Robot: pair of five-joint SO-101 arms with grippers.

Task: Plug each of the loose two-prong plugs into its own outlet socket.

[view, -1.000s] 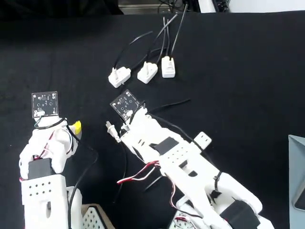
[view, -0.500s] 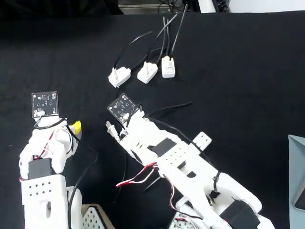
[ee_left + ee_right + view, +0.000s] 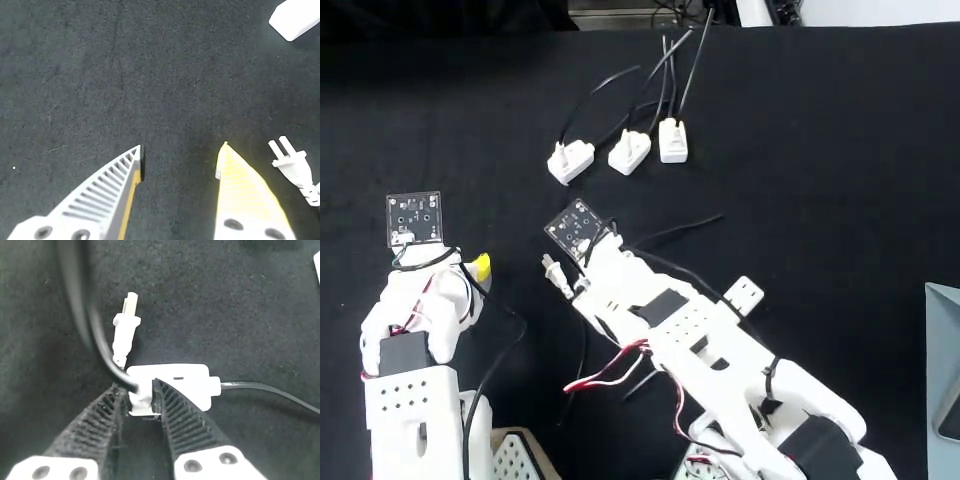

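The black surface (image 3: 840, 150) carries everything. The right arm (image 3: 720, 350), the biggest thing on it, comes in from 5 o'clock and lies slanted toward the centre. The left arm (image 3: 415, 330) stands at 7 o'clock.

The right pincer (image 3: 140, 386) is closed almost completely. Its ribbed black fingers (image 3: 177, 415) pinch a white plug at the near end of a white outlet socket (image 3: 185, 382), which lies flat on the surface with a black cord (image 3: 270, 392) leaving its other end.

The left pincer (image 3: 181, 146) is spread wide and holds nothing, with only bare cloth between its white and yellow fingers.

At 12 o'clock three white sockets (image 3: 629, 152) lie in a row, close together, and their dark cords run off over the far edge.

A small white block (image 3: 746, 293) sits just beside the right arm on its 3 o'clock side.

The loose two-prong plug (image 3: 556, 274) lies flat just ahead of the right pincer, on its 9 o'clock side in the high view. It is not in any socket, and its prongs point toward 11 o'clock
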